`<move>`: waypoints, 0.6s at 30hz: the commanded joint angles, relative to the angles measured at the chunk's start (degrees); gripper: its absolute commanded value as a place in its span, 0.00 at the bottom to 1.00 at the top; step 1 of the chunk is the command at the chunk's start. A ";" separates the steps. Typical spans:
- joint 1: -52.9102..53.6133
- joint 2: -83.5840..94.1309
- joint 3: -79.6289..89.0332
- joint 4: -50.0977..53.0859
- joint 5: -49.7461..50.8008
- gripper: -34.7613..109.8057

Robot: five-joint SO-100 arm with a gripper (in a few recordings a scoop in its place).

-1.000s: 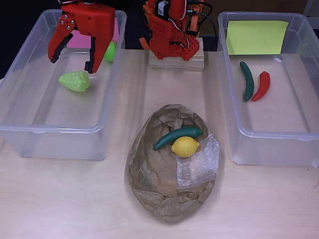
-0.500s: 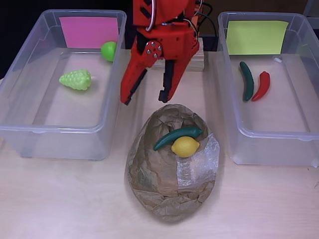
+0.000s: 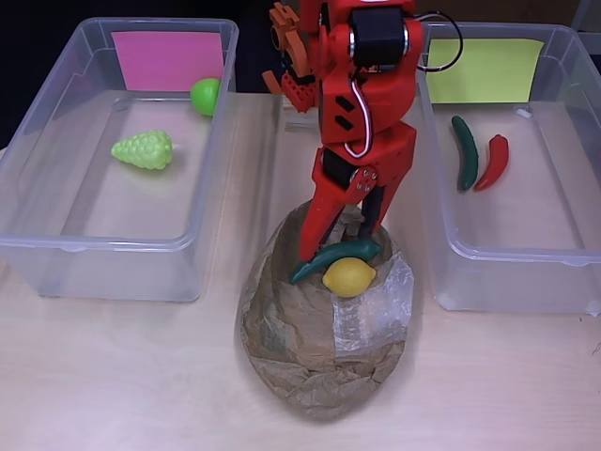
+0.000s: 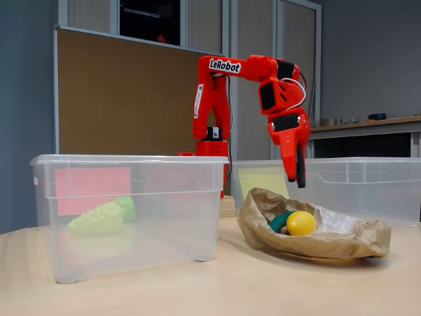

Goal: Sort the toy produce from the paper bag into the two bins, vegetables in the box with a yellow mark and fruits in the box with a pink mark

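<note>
A crumpled paper bag [image 3: 319, 329] lies flat at the table's middle. On it rest a dark green vegetable [image 3: 333, 256] and a yellow lemon [image 3: 348, 276], touching each other. My red gripper [image 3: 343, 235] hangs open just above the green vegetable, one finger to each side, holding nothing. In the fixed view the gripper [image 4: 295, 176] points down above the bag [image 4: 329, 240], a little above the lemon [image 4: 301, 223]. The left bin [image 3: 38, 254] carries a pink mark [image 3: 167, 59]. The right bin [image 3: 526, 282] carries a yellow mark [image 3: 484, 70].
Green grapes [image 3: 142, 150] and a green round fruit [image 3: 204, 95] lie in the pink-marked bin. A dark green vegetable [image 3: 464, 152] and a red chili [image 3: 492, 162] lie in the yellow-marked bin. The arm's base stands on a wooden block at the back between the bins.
The open gripper has swung from over the pink-marked bin to the right and forward, and now hangs lower over the bag. The produce has not moved.
</note>
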 commanded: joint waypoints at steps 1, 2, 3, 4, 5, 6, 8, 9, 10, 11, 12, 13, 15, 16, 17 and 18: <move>-0.79 -1.23 -0.26 -0.88 -2.46 0.52; -0.79 -2.29 -0.62 -1.05 -2.81 0.52; -1.05 -3.08 -0.88 -1.49 -3.08 0.52; -1.32 -4.22 -0.97 -2.20 -3.25 0.53; -1.58 -5.10 -1.05 -2.90 -3.25 0.53; -1.93 -6.24 -1.14 -3.52 -3.16 0.53; -2.64 -8.70 -1.67 -4.66 -2.81 0.54; -2.90 -10.11 -2.20 -5.10 -2.64 0.54; -3.16 -11.43 -2.90 -5.27 -2.64 0.54; -3.43 -12.83 -3.96 -5.45 -2.72 0.54; -3.69 -14.24 -5.10 -5.54 -2.90 0.54; -3.87 -15.56 -6.15 -5.62 -3.25 0.54; -4.04 -17.93 -8.44 -5.89 -3.87 0.54; -4.04 -19.07 -9.58 -5.89 -4.39 0.54; -3.96 -20.04 -10.63 -5.98 -4.92 0.54; -3.87 -20.92 -11.69 -5.98 -5.45 0.53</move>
